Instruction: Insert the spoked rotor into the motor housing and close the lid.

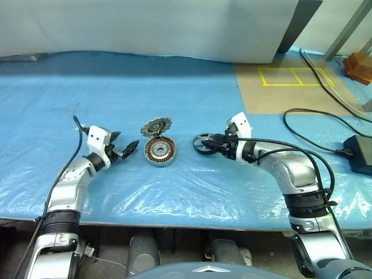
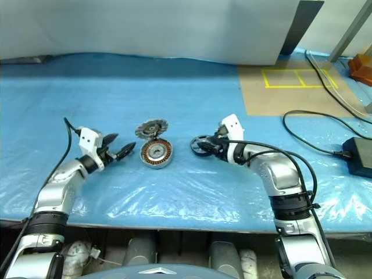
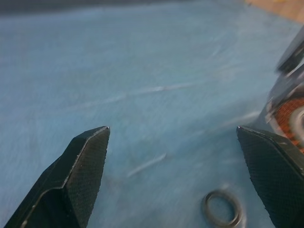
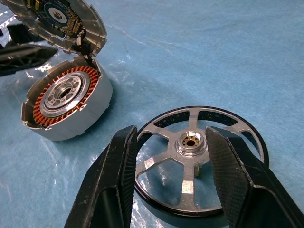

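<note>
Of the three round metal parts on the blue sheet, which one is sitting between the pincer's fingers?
The spoked rotor, the flat silvery wheel with a black rim. The right pincer straddles its hub; the copper-wound motor housing and its tilted-up lid sit apart.

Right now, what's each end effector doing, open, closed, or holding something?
Left end effector: open, empty.
Right end effector: part open, its fingers either side of the spoked rotor; a grip cannot be told.
</note>
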Controlling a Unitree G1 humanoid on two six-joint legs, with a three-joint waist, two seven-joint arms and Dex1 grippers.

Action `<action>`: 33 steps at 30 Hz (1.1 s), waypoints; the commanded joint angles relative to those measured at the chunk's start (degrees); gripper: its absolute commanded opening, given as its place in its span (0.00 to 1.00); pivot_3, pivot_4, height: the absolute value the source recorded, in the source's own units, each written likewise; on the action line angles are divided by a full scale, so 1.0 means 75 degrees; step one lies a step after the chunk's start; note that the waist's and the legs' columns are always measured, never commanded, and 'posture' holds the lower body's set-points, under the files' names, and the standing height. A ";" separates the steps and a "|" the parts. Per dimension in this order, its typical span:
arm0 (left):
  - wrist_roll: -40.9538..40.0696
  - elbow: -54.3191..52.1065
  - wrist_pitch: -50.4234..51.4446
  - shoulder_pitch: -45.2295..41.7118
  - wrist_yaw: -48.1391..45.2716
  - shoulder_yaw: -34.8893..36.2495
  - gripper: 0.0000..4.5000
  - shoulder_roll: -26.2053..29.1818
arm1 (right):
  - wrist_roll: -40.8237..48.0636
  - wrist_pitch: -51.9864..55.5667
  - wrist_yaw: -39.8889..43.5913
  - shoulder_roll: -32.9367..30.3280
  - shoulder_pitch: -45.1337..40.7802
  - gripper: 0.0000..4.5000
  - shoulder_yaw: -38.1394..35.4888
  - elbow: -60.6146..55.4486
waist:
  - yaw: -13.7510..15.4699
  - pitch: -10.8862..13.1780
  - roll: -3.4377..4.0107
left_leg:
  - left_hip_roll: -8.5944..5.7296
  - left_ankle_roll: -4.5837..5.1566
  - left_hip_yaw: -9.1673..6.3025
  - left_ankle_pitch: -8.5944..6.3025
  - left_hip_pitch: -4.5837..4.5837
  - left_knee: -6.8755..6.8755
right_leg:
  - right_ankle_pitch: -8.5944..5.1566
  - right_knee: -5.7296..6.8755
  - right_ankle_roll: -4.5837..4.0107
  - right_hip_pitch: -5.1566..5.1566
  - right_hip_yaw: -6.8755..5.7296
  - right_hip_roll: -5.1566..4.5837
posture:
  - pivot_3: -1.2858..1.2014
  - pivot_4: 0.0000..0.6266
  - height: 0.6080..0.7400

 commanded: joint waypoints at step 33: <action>0.0972 0.1160 -0.0511 0.0576 -0.0182 -0.0715 0.18 -0.0123 | -0.0083 -0.0143 -0.0252 0.0034 -0.0003 0.53 -0.0002 0.0082 | -0.0012 -0.0029 0.0050 | -0.0004 0.0001 0.0007 0.0000 0.0022 -0.0006 | -0.0002 0.0000 -0.0002 0.0013 0.0007 -0.0003 | 0.52 0.24 1.00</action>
